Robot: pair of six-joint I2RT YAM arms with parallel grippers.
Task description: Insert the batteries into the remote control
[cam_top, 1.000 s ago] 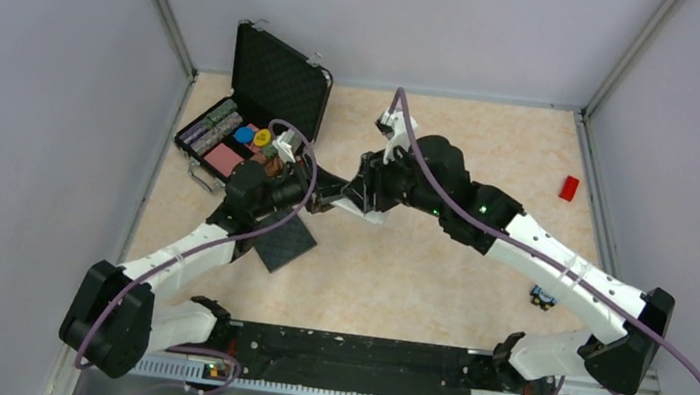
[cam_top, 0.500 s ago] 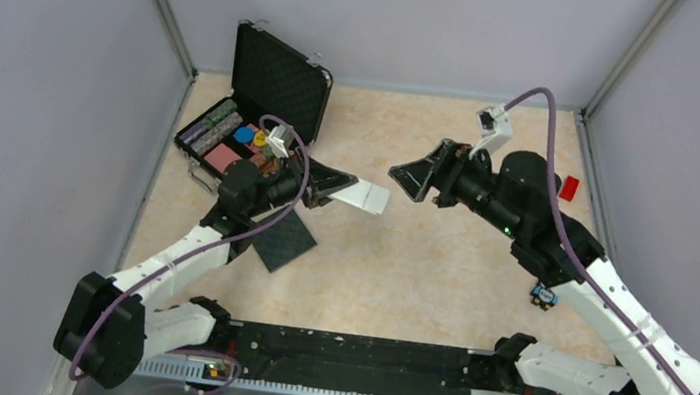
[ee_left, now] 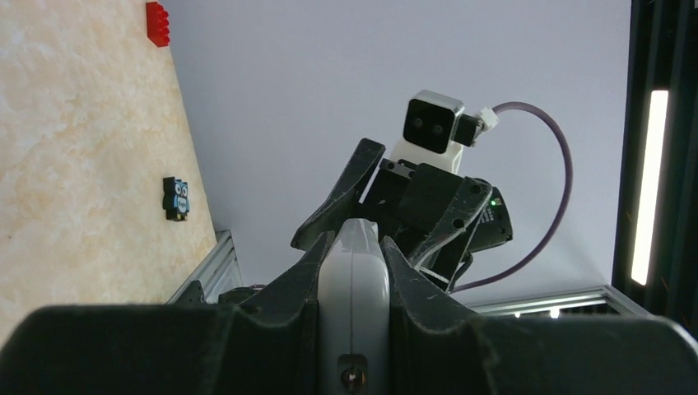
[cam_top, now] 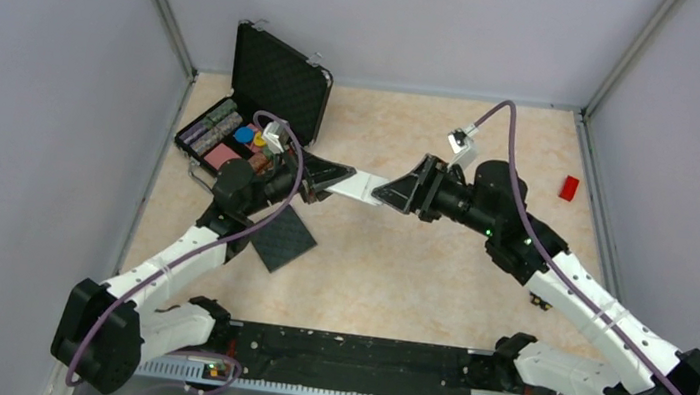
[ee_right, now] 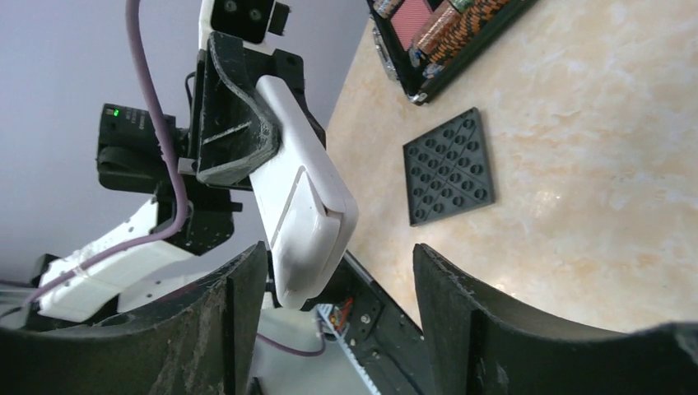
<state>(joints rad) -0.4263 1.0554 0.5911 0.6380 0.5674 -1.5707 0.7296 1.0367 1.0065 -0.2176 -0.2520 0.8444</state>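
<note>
The remote control (cam_top: 364,187), a white slab with its plain back showing, hangs above the table with my left gripper (cam_top: 341,177) shut on one end. In the left wrist view the remote control (ee_left: 354,304) is pinched edge-on between both fingers. My right gripper (cam_top: 395,194) faces it, open, and the remote's free end (ee_right: 309,222) reaches between its fingers (ee_right: 239,321). That end sits close to the left finger, with a wide gap to the other one. The batteries are out of view.
An open black case (cam_top: 280,78) with coloured chips stands at the back left. A black square pad (cam_top: 282,240) lies under the left arm. A red block (cam_top: 569,187) sits far right, and a small owl figure (ee_left: 175,198) lies by the right arm.
My right gripper let go of the remote, swung away to the right, then came back open around its free end. The left gripper kept hold and lifted the remote slightly.
</note>
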